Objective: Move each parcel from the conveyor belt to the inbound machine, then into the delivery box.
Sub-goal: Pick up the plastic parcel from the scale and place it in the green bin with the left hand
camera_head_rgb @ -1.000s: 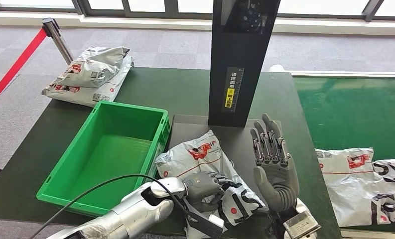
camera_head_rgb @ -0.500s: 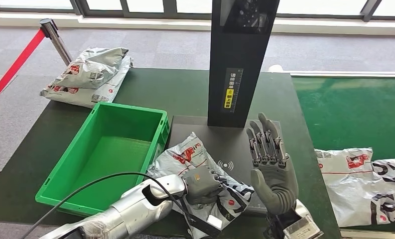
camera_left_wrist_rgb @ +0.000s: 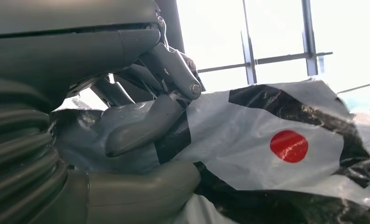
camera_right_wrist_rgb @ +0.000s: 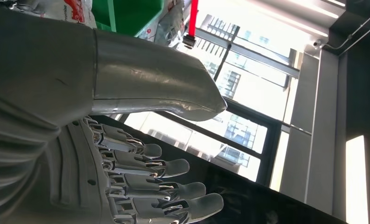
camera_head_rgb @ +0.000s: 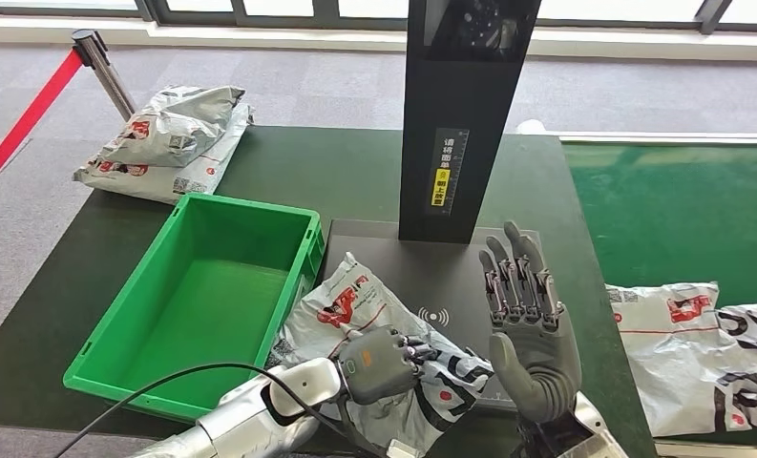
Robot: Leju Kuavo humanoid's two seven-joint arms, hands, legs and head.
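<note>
Lifting parcel (camera_head_rgb: 374, 320) above scanner plate (camera_head_rgb: 431, 272); left hand (camera_head_rgb: 384, 361) fingers clamped on it, right hand (camera_head_rgb: 527, 329) fingers spread, empty. Scan likely done.

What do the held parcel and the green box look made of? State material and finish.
Parcel: seemingly thin plastic film, glossy; it crinkles and shines where the left hand grips it. Green box: seemingly rigid moulded plastic, smooth with a slight sheen, with a ribbed rim.

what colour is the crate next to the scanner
Bright green crate, clearest in the head view.
</note>
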